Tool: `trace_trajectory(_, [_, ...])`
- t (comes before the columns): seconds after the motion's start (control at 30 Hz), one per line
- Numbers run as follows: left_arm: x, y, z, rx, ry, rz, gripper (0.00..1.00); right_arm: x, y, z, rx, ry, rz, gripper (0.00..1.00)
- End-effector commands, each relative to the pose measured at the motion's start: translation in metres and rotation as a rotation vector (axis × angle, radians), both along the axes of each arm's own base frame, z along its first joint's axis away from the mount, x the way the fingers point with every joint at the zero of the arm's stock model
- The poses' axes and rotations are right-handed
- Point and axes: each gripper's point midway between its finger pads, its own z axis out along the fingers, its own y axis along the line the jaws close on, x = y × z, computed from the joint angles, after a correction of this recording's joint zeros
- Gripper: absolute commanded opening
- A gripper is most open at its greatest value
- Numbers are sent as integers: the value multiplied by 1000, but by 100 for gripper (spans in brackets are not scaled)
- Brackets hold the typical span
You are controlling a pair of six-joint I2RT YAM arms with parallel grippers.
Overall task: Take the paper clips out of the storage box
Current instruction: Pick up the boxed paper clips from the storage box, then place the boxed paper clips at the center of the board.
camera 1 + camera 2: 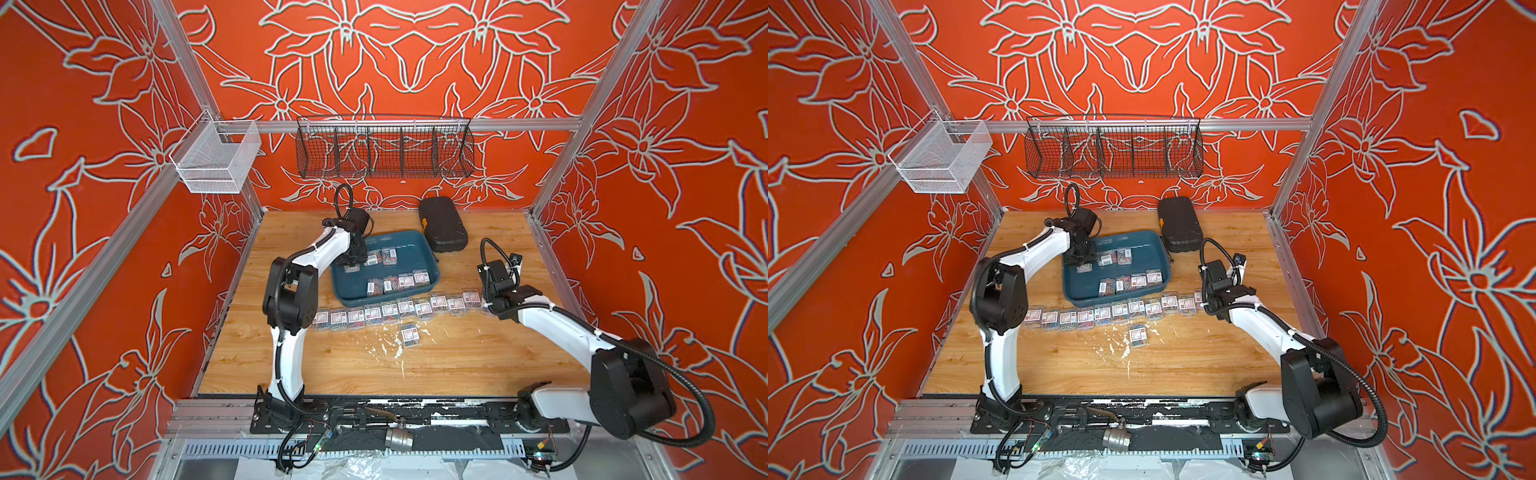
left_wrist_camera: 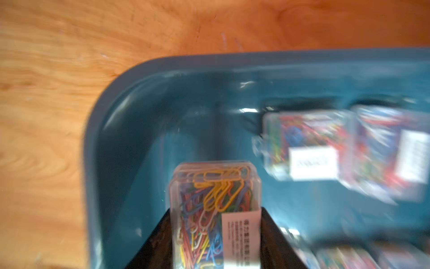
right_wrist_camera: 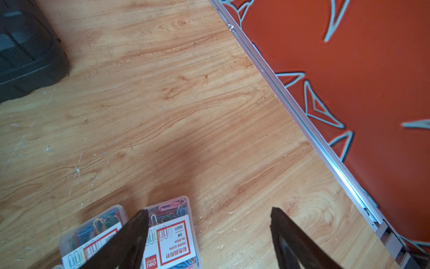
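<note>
About a dozen boxes of paper clips already lie on the counter mid-frame, just below the storage box, where seven remain, one clip box clenched between the left fingers; right fingers gape empty.

The black hard case lies flat on the wooden tabletop in front of me, with an orange latch on its left edge. Above and behind the case, a long black wire basket hangs from an aluminium rail against the orange flowered wall. Up and well to the left of the case I see a white mesh basket hooked on the frame. Nearer to me than the case, white scuffs fleck the wood.
</note>
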Motion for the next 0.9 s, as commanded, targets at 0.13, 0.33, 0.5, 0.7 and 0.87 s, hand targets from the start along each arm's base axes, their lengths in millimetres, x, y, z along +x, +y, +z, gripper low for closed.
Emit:
trace_trajectory(0.13, [-67,-3,64,-45,-90,37,43,4,1,5,8,-5,-3,84])
trace_trajectory(0.33, [-125,-6,63,-118,-100,36,40,3,2,5,12,-1,2,83])
trace_trajectory(0.5, [-175,-12,46,-178,-87,19,40,2,3,4,16,0,5,82])
trace_trajectory(0.7, [-222,-17,20,-228,-68,-3,40,1,3,4,22,-3,6,82])
trace_trajectory(0.87, [-240,-18,-12,-248,-44,13,40,0,3,4,25,-3,7,81])
